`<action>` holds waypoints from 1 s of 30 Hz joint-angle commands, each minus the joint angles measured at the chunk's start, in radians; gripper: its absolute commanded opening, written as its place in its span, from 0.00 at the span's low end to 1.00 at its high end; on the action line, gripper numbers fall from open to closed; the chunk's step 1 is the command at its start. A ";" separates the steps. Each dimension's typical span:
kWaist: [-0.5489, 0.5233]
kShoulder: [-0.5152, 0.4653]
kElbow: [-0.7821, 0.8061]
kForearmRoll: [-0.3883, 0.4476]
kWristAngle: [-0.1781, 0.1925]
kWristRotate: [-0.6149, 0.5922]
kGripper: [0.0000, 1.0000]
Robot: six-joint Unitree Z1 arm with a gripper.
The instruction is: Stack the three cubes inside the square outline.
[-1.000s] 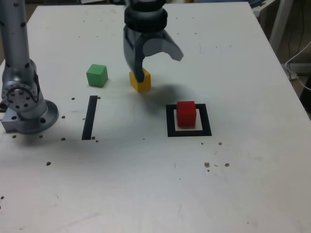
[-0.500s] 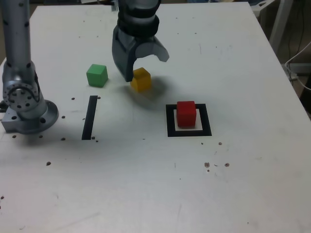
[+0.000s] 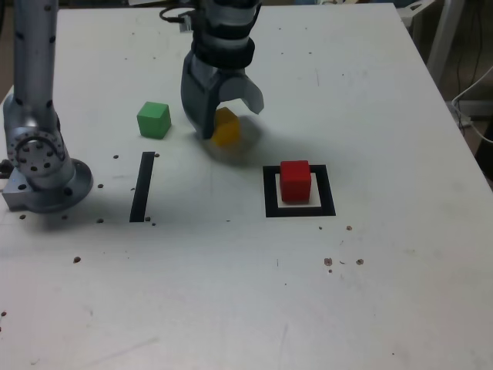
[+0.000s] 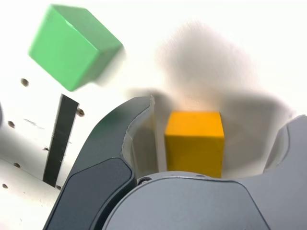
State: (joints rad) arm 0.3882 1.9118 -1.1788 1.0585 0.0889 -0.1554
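Yellow cube (image 4: 194,148) | lies between the jaws (image 4: 211,139), nearer one side | jaws spread apart, grasping nothing

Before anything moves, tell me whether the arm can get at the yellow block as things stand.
Probably yes. The tool's jaws stand open on either side of the yellow block, with nothing else between them. The green block sits off to the side and looks clear of them.

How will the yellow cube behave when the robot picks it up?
The yellow cube looks solid, with straight edges, so it probably stays stiff when squeezed. Its flat faces suggest it would slide or turn a little rather than roll.
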 commanded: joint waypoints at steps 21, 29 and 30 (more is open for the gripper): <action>0.039 0.032 -0.013 -0.048 -0.040 0.076 0.59; 0.033 0.020 -0.011 -0.042 -0.071 0.115 0.45; 0.031 0.018 -0.008 -0.046 -0.079 0.119 0.43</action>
State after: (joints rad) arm 0.4242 1.9394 -1.1898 1.0169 0.0191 -0.0416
